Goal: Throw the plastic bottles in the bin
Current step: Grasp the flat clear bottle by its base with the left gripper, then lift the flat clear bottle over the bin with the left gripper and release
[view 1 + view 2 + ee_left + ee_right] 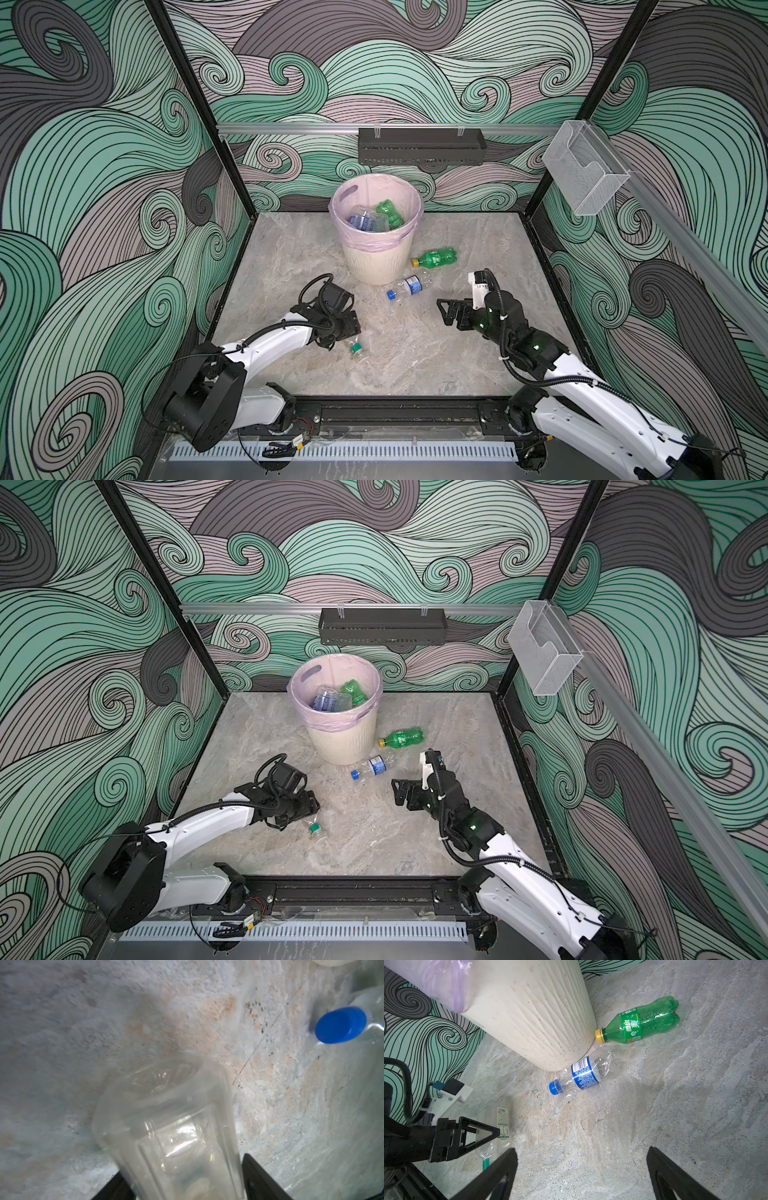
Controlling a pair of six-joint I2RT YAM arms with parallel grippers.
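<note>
Writing on green bottle (641, 1020) reads 雪碧; right jaws apart; left jaws straddle clear bottle (166, 1126), grip unclear.

The left gripper (184, 1164) points down, jaws gripping a clear bottle (166, 1105). The right gripper (582, 1149) hovers at right, jaws spread wide.

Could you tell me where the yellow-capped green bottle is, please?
In both top views the green bottle lies on the table, right of the bin base, just behind the blue-capped clear bottle.
</note>
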